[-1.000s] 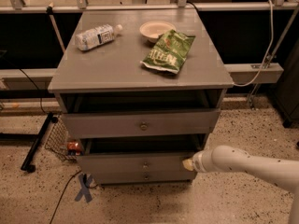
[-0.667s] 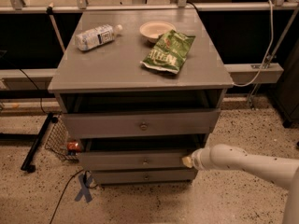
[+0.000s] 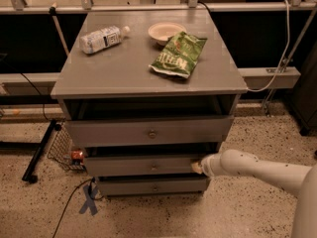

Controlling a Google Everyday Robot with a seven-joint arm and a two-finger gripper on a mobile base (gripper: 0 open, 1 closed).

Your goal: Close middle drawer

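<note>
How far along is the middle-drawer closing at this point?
Done: the gripper is at the right end of the front of the middle drawer, apparently touching it. In hand: likely a push inward. Left: a dark gap above that front shows the drawer is partly out; it is not yet shut.

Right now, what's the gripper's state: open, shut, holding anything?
Gripper: at the right end of the middle drawer front; open or closed cannot be told.
</note>
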